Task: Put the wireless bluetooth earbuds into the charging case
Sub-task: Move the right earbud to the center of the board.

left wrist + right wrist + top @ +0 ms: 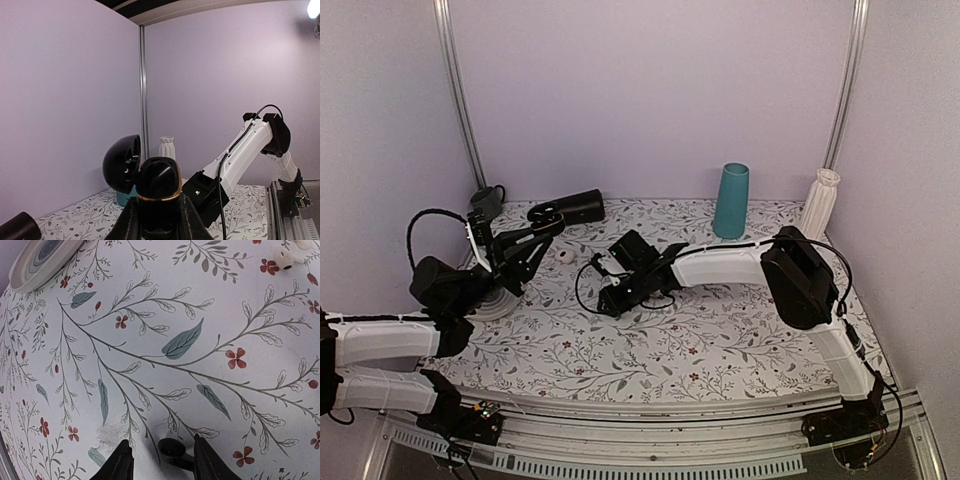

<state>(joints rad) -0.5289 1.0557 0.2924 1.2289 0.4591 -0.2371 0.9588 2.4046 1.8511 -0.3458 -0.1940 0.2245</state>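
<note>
My left gripper (159, 212) is shut on the charging case (159, 184), a black case with a gold rim, held upright above the table. Its domed lid (121, 162) is swung open to the left. The inside is too dark to tell what it holds. In the top view this gripper (542, 225) is raised at the back left. My right gripper (162, 444) is open and low over the cloth. One small black earbud (173, 447) lies between its fingers, nearer the right finger (207, 460). In the top view the right gripper (604, 297) points down at mid-table.
A small white earbud (284, 259) lies on the floral cloth beyond the right gripper, also seen in the top view (565, 256). A white round dish (45, 260) sits at the left. A black cylinder (582, 207), a teal cup (731, 200) and a white vase (819, 203) stand along the back.
</note>
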